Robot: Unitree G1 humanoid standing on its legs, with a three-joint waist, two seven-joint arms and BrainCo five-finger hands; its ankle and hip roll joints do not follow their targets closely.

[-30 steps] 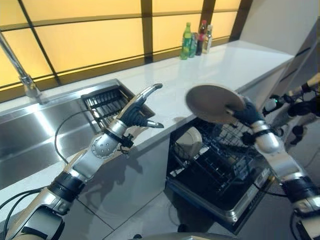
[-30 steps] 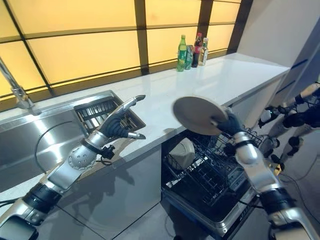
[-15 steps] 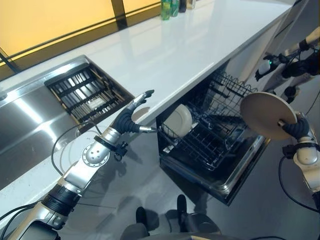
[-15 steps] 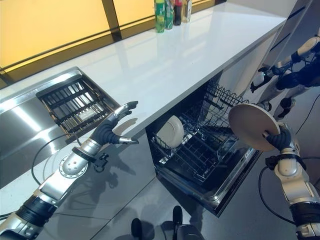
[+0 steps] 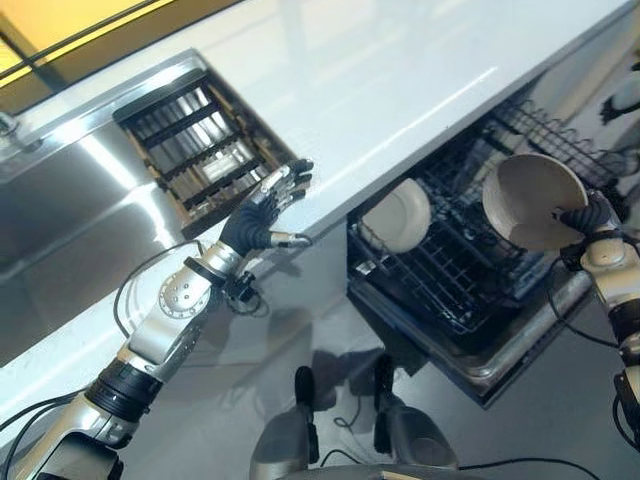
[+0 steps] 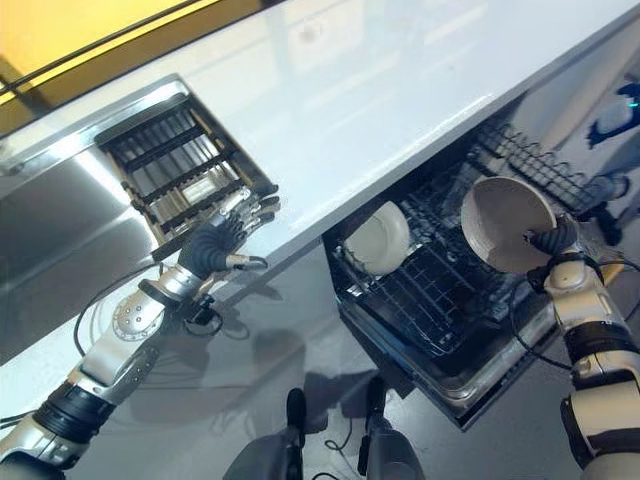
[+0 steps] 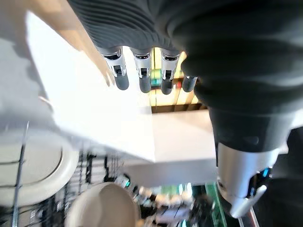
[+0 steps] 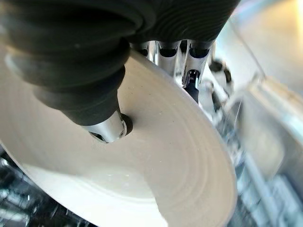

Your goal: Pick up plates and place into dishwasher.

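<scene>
1. My right hand point(image 5: 590, 218) pinches the plate point(image 5: 530, 200) by its rim, thumb on its face.
2. The plate stands tilted on edge above the dishwasher rack point(image 5: 450, 270), near a racked plate point(image 5: 397, 215).
3. My left hand point(image 5: 262, 210), fingers straight, hovers at the counter edge point(image 5: 400, 150), well apart.

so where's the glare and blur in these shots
Eye views: bright sheen on the white countertop and steel sink, while the dishwasher interior stays dark. Left wrist view: countertop washed out, racked plate smeared. Right wrist view: the held plate is fairly sharp, with the rack behind it blurred.
</scene>
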